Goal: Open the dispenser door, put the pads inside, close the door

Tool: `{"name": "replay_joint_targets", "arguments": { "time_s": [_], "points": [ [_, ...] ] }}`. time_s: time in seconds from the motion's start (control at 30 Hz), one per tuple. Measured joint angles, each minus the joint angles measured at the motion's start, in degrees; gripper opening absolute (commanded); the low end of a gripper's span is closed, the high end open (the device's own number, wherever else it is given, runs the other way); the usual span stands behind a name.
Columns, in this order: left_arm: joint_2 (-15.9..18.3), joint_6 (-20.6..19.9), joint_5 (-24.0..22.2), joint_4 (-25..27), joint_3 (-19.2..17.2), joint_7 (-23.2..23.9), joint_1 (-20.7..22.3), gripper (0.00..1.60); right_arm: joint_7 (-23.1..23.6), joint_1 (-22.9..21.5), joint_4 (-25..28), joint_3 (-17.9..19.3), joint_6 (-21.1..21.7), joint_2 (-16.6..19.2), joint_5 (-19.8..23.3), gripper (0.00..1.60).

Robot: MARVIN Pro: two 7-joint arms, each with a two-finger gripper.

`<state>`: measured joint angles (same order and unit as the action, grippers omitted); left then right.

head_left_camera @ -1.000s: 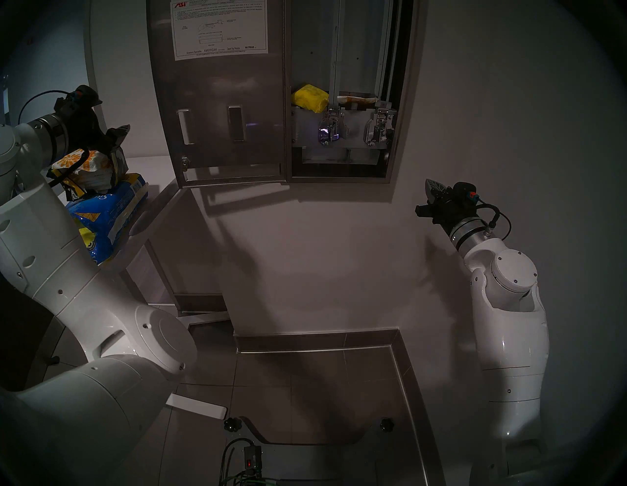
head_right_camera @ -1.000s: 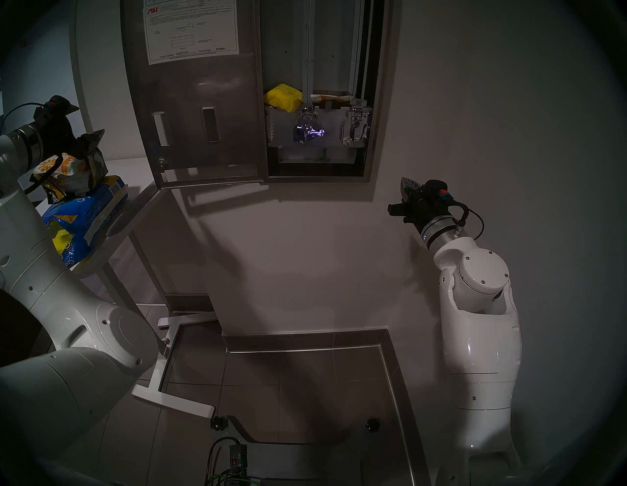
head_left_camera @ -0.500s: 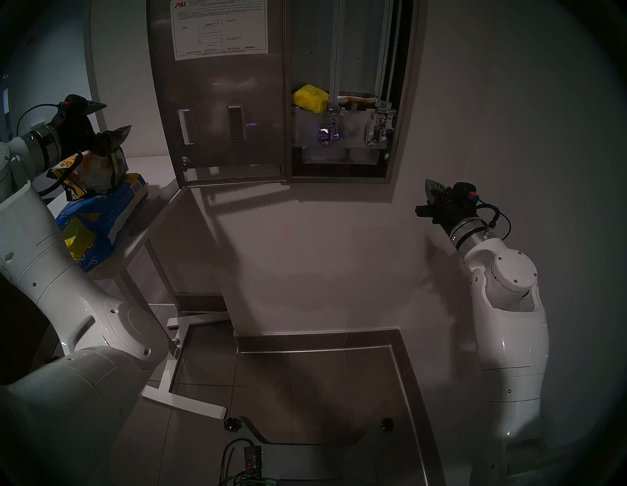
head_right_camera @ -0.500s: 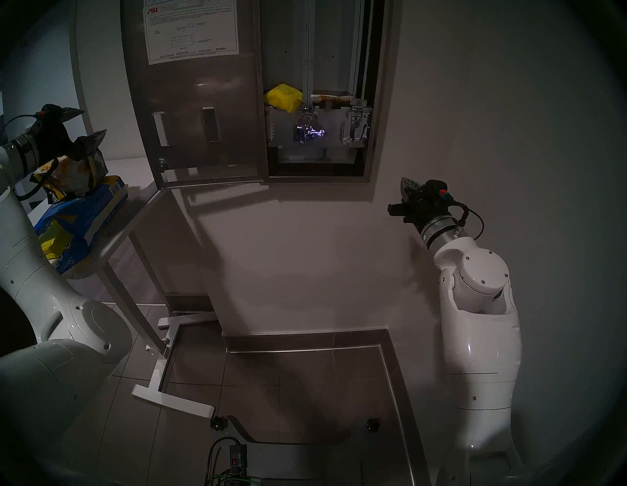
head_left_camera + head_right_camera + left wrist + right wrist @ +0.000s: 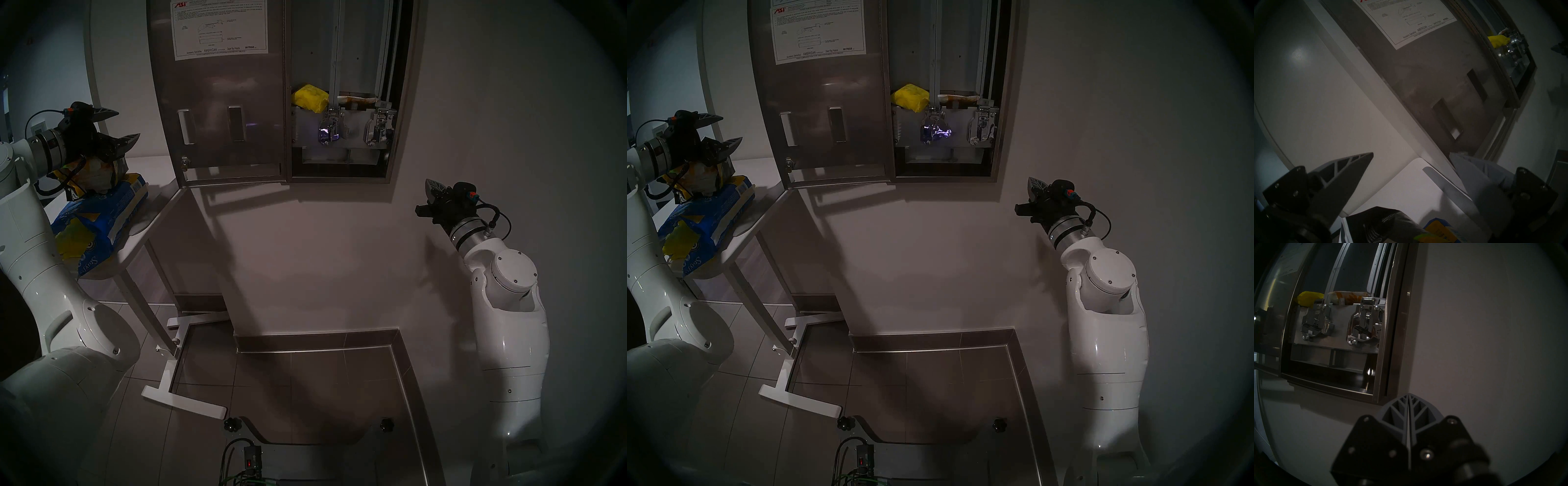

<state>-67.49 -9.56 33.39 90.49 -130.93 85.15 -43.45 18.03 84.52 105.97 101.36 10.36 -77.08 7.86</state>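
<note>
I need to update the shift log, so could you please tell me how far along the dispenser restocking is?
Done: the dispenser door stands open, and a yellow pad and a flowered pad sit in the dispenser. In hand: the left gripper, fingers spread and empty, hovers over the opened pack on the blue bag. The right gripper is shut and empty. Left: any further pads, then closing the door.

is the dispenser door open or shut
Open. The door is swung left, instruction sheet facing out, exposing two pads and the chrome levers inside.
</note>
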Motion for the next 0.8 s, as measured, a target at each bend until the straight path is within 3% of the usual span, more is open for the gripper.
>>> {"name": "replay_joint_targets", "arguments": {
  "time_s": [0.8],
  "points": [
    [0.9,-8.1,-1.7,-5.8,6.1,-0.6,6.2,1.60,-0.3,0.1,0.0,-0.2,0.0,0.3,0.3,0.25]
  ]
}}
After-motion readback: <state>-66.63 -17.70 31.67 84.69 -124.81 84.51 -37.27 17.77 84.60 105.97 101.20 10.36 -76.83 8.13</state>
